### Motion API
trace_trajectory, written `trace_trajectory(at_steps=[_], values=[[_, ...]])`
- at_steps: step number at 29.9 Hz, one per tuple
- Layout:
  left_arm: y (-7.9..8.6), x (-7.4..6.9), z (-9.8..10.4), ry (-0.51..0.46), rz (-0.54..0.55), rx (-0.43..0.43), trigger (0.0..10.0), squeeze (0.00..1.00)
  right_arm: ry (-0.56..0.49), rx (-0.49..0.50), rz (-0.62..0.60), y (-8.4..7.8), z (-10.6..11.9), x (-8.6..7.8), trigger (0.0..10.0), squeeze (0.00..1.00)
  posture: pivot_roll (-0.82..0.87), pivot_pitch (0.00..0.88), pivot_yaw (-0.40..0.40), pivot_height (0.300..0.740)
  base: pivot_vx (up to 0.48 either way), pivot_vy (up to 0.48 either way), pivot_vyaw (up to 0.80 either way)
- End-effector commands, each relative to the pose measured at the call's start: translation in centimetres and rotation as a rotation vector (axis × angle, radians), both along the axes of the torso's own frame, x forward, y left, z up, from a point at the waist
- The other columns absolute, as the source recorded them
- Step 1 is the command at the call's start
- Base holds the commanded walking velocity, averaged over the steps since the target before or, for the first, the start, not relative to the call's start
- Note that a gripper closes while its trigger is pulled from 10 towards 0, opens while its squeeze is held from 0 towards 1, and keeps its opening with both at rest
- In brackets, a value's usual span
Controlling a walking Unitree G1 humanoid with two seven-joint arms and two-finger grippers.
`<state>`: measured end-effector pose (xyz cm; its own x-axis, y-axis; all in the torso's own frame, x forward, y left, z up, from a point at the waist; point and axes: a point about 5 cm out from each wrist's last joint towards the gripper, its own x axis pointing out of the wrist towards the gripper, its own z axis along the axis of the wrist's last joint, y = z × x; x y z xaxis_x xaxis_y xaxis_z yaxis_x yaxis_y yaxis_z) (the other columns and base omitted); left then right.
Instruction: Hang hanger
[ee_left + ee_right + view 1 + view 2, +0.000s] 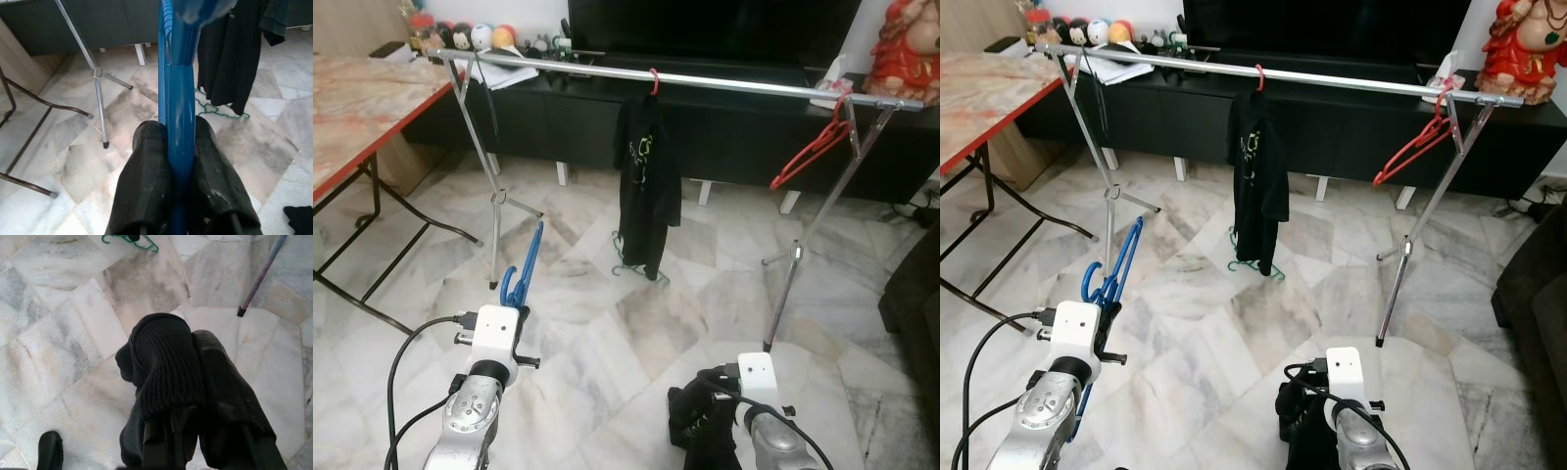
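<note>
Blue hanger [523, 266] is sitting clenched in the left end effector [178, 147], low, well short of the rail [724, 81]; hanging not yet done. Right end effector [190, 377] is gripping black cloth [161, 367].

Blue hanger [523, 266]: glossy plastic, seen edge-on, clamped between the two black fingers [146, 181] of the left gripper [177, 147], hook curling up above the fingers, body angled up and forward toward the rail. Clothes rail [724, 82]: a horizontal chrome bar on splayed tripod legs, standing on the marble floor well ahead of the hanger.
</note>
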<state>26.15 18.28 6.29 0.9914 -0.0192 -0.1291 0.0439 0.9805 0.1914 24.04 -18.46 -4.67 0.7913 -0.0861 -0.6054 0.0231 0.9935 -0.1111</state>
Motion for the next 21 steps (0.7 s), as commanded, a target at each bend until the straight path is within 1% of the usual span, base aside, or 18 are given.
trace_trajectory(at_steps=[1, 3, 5, 8, 15, 21], values=[[-0.2, 0.1, -0.3, 0.02, -0.001, -0.007, 10.0, 0.0, -0.035, 0.006, -0.018, -0.2, 0.3, 0.3, 10.0, 0.0, -0.05, 0.036, -0.005, 0.74, 0.0, 0.0, 0.0], [-0.3, 0.1, -0.4, 0.024, 0.004, -0.011, 10.0, 0.0, -0.039, 0.004, -0.015, -0.3, 0.4, 0.3, 10.0, 0.0, -0.05, 0.032, -0.013, 0.74, 0.0, 0.0, 0.0], [-0.4, 0.1, -0.5, 0.028, 0.015, -0.021, 10.0, 0.0, -0.049, 0.001, -0.004, -0.4, 0.6, 0.5, 10.0, 0.0, -0.04, 0.027, -0.023, 0.74, 0.0, 0.311, 0.0], [-0.1, -0.1, -0.6, 0.025, 0.026, -0.024, 10.0, 0.0, -0.065, 0.0, -0.001, -0.3, 0.9, 0.9, 10.0, 0.0, -0.04, 0.017, -0.034, 0.74, 0.0, 0.321, 0.0], [0.2, -0.1, -0.6, 0.021, 0.034, -0.022, 10.0, 0.0, -0.098, 0.007, 0.017, 0.3, 1.4, 1.7, 10.0, 0.0, -0.03, 0.005, -0.038, 0.74, 0.0, 0.322, 0.0], [-0.2, 0.0, -0.7, 0.024, 0.011, -0.021, 10.0, 0.0, -0.137, 0.014, -0.007, -0.1, 2.1, 2.3, 10.0, 0.0, -0.05, 0.0, -0.028, 0.74, 0.0, 0.317, 0.0]])
